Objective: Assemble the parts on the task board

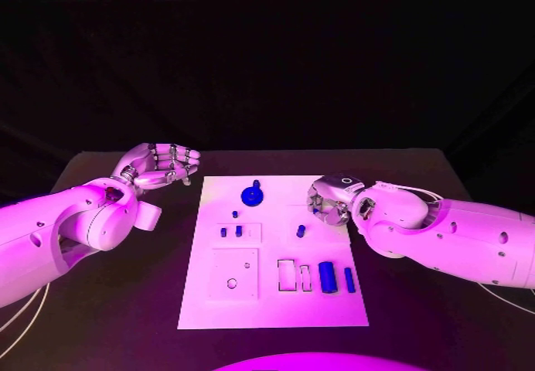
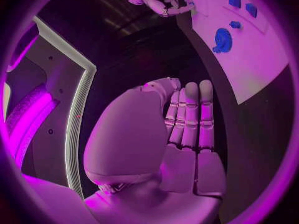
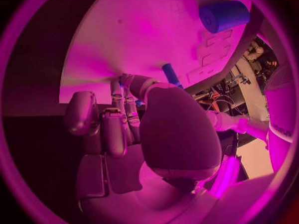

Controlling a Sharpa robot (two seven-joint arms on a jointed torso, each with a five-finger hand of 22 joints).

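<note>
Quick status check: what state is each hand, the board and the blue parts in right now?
left hand: off the board's far left corner, fingers curled, holds nothing.
right hand: over the board's right edge, fingers down; a grip cannot be told.
task board: flat on the table.
blue gear: on the board, untouched.
large blue cylinder: lying to the right of the empty slots.
slim blue pin: lying beside it.

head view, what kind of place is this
Probably a robot test bench or lab: a black table under dark backdrop, a white task board with small blue parts, and two robot arms over it.
</note>
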